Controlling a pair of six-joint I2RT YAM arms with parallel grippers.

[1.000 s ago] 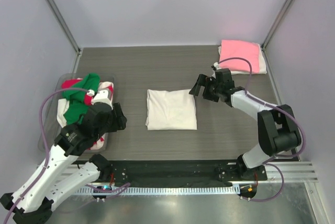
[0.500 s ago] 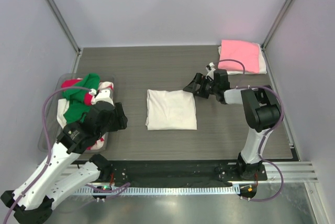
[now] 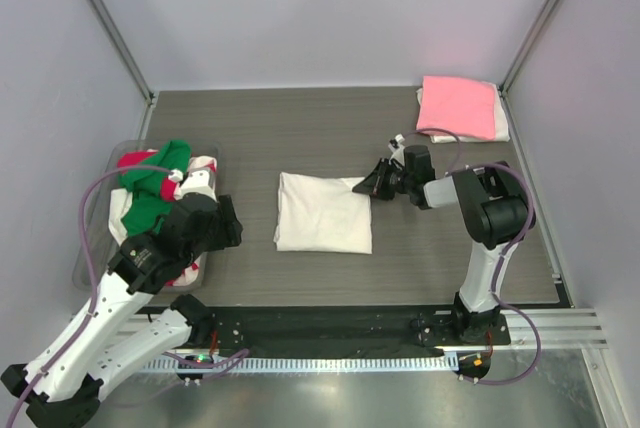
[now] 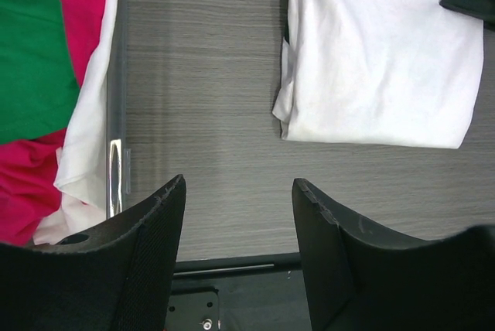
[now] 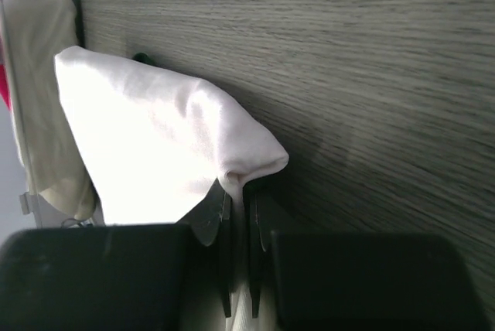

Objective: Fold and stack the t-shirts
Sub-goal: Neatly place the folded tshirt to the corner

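Observation:
A folded white t-shirt [image 3: 323, 213] [image 4: 379, 60] lies flat in the middle of the table. My right gripper [image 3: 372, 184] [image 5: 238, 192] is low at the shirt's far right corner, shut on a pinch of that white cloth [image 5: 155, 130]. My left gripper [image 3: 226, 223] [image 4: 236, 184] hangs open and holds nothing, above bare table between the tub and the shirt. At the far right lies a folded pink t-shirt [image 3: 458, 106] on a white one. More t-shirts, green [image 3: 150, 183] [image 4: 31, 45], red [image 4: 77, 6] and white, are heaped in the tub.
The clear plastic tub [image 3: 92, 248] [image 4: 116, 114] stands at the left edge of the table. Metal frame posts rise at the two far corners. A black rail with the arm bases runs along the near edge.
My right gripper came down and left to the white shirt's far right corner and shut on it. The shirt shifted slightly left. The left arm stayed put.

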